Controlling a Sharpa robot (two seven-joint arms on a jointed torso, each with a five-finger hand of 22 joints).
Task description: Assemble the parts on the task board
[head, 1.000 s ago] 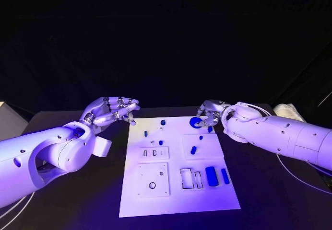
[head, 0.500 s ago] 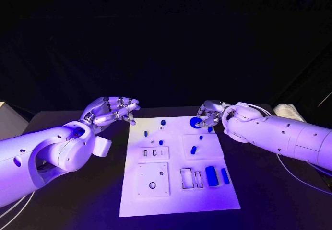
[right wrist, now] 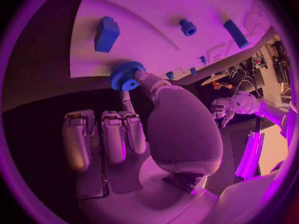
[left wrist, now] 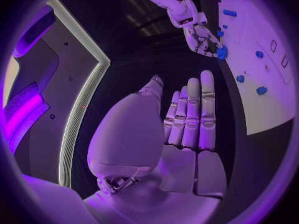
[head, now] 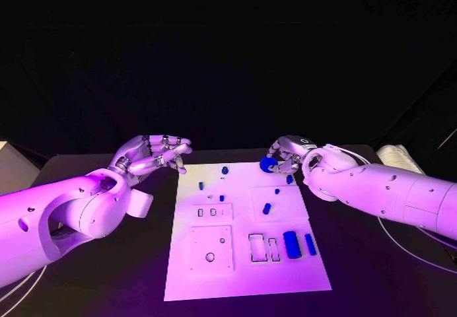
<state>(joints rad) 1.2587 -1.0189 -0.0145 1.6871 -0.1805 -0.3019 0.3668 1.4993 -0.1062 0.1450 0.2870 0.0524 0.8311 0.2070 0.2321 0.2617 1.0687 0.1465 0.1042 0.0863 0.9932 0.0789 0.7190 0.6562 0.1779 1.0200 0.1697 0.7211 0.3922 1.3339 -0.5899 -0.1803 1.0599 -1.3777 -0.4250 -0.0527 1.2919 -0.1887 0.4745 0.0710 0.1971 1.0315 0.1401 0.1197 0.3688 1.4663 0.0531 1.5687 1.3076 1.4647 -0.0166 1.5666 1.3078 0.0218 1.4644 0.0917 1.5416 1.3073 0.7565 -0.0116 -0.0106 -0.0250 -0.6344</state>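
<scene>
The white task board (head: 243, 267) lies mid-table with several small blue parts on it. My right hand (head: 288, 157) is at the board's far right corner and pinches a blue gear (head: 267, 163) between thumb and a finger. In the right wrist view the gear (right wrist: 126, 75) sits at the thumb tip, just over the board's edge (right wrist: 93, 69), and the other fingers (right wrist: 102, 134) lie together below it. My left hand (head: 152, 153) hovers off the board's far left corner, fingers loosely curled and apart, holding nothing. The left wrist view has its bare palm (left wrist: 187, 129) and the gear (left wrist: 221, 52).
Blue parts on the board: a short peg (head: 224, 169), small pieces (head: 202, 185) (head: 221, 197), a slim piece (head: 267, 208), a block (head: 290, 244) and a bar (head: 310, 244) beside rectangular slots (head: 258, 246). A pale box (head: 12, 168) stands at the table's left edge.
My right hand has shifted slightly toward the far edge, carrying the blue gear with it. The left hand has stayed where it was.
</scene>
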